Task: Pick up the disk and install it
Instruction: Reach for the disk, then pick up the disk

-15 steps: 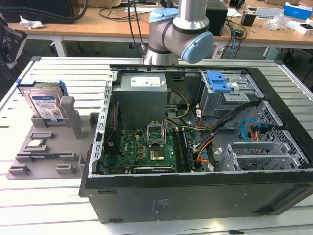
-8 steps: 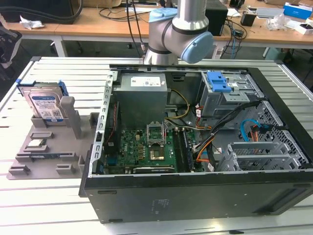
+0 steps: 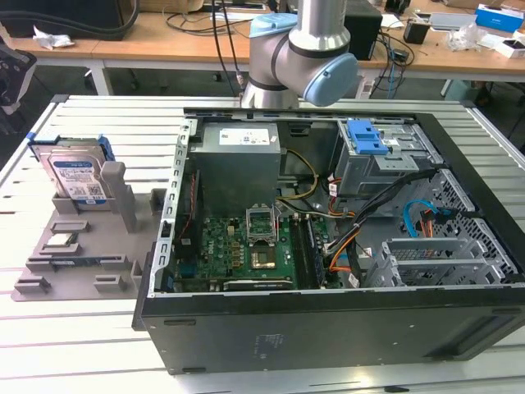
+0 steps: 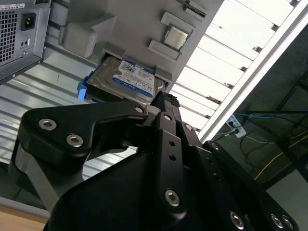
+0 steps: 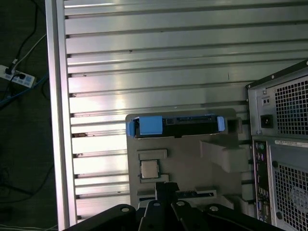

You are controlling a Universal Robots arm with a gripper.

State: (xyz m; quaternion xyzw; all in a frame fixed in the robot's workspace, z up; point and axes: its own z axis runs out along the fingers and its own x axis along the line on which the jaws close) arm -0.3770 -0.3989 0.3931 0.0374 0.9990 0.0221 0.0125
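**Item 1, the disk** [image 3: 75, 176]. Silver hard drive with a white-and-blue label and a bright blue bracket along its edges. It stood on edge in a slot of a grey fixture tray [image 3: 86, 277], with the label towards the exterior camera. In the exterior view it was at about nine o'clock from the open computer case [image 3: 328, 332], outside it and well apart from the drive cage [image 3: 394, 168]. In the first wrist view the disk [image 5: 185, 126] was seen edge-on. In the second wrist view the disk [image 4: 127, 79] showed its label.

**Item 2, the pincer** [image 5: 166, 188]. Black, jaws drawn together with no gap showing between them, and nothing in its hold. It hung over the tray, apart from the disk. In the second wrist view the pincer [image 4: 162, 98] pointed towards the disk's near edge.

**Item 3, processor chip** [image 3: 61, 240]. Small, square and silver, it lay flat in its own recess of the tray, at about six o'clock from the disk in the exterior view.

**Item 4, computer case.** Black tower laid on its side with the panel off.
- The motherboard [image 3: 246, 246] was at about eight o'clock inside it.
- The power supply [image 3: 238, 152] was at eleven o'clock.
- The drive cage, with its blue latch [image 3: 365, 138], was at one o'clock.

**Item 5, arm** [image 3: 303, 45]. Silver with pale blue joints, at twelve o'clock in the exterior view, behind the case.

**Item 6, worktop** [image 3: 98, 115]. Ribbed aluminium, it carried both the tray and the case.
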